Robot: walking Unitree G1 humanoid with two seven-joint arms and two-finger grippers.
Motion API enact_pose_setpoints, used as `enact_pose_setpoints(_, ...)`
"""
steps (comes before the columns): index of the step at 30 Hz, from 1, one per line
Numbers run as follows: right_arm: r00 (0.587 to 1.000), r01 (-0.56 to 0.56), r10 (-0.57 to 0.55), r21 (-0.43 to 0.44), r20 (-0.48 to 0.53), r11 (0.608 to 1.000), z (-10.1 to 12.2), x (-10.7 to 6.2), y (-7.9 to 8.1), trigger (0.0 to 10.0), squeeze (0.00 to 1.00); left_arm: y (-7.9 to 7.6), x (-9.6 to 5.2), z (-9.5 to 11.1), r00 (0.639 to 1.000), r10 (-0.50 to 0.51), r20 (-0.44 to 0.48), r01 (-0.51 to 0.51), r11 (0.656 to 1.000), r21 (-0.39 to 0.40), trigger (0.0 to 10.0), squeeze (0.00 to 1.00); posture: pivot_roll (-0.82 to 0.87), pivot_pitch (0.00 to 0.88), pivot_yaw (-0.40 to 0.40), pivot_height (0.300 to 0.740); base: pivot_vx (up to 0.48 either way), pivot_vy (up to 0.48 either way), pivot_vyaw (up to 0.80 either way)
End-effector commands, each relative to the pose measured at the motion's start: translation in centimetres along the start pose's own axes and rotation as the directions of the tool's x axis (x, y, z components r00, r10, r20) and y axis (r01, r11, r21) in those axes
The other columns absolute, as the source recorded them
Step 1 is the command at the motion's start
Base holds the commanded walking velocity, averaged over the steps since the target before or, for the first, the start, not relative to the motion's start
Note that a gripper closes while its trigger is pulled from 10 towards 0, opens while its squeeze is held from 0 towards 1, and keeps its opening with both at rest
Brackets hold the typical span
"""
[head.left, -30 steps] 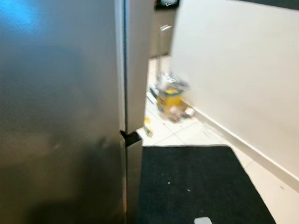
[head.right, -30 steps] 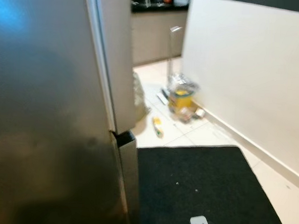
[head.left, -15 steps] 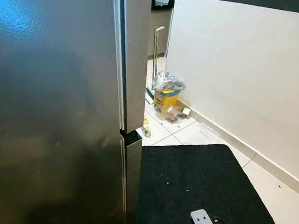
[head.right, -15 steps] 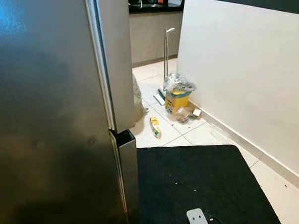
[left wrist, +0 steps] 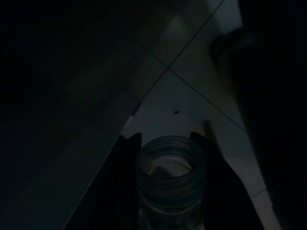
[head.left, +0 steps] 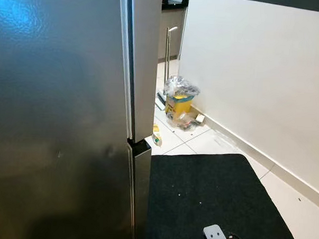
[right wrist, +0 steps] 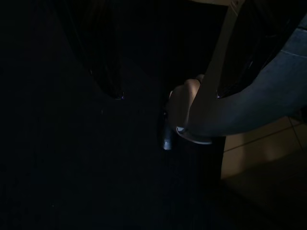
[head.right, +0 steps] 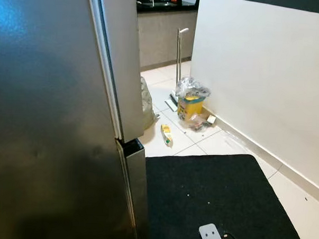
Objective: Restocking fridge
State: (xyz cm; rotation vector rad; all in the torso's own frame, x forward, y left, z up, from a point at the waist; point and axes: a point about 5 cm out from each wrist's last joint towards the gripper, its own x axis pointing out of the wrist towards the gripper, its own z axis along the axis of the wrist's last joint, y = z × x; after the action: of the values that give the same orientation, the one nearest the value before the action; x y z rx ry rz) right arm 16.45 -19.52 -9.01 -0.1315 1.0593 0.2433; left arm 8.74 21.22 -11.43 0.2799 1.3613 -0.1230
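Standing right at the fridge; its steel doors are shut, upper and lower door meeting at a seam, so nothing is going inside yet; judging the restock as barely begun: door needs opening, then the item placing on a shelf.

Left hand is grasping a glass jar by the neck, one black finger on each side of the rim; jar is hanging low over the tile floor; lid seems off, contents too dark to read.

Right hand: view is nearly black; cannot tell whether it is open or clenched. Part of a person is showing beyond it; unclear what part.

Beside the fridge: black mat with a small grey plate and cable, white wall, a yellow bin with a plastic bag and litter around it.

Fridge interior and handles are hidden.
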Motion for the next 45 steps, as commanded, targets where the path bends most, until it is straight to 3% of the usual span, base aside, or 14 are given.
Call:
enact_pose_setpoints(1,1.000,-0.006,0.006,-0.001,-0.022,1.000,-0.72,-0.11,0.04,10.0,0.00,0.07,0.01,0.70,1.000,0.005,0.023,-0.004,0.999,-0.038,10.0,0.00,-0.02,0.000,0.006,0.740,-0.292,0.000,0.00)
enact_pose_setpoints(41,1.000,-0.009,0.009,0.004,-0.027,1.000,-0.86,-0.05,0.33,10.0,0.00,-0.12,0.02,0.56,1.000,-0.006,0.015,0.006,0.999,-0.036,10.0,0.00,-0.02,0.000,0.010,0.740,-0.380,0.000,0.00)
enact_pose_setpoints(45,1.000,-0.010,0.010,0.004,-0.027,1.000,-0.86,-0.05,0.34,10.0,0.00,-0.06,0.01,0.63,1.000,0.000,0.020,0.000,1.000,-0.026,10.0,0.00,-0.02,0.000,0.009,0.740,0.000,0.000,0.00)
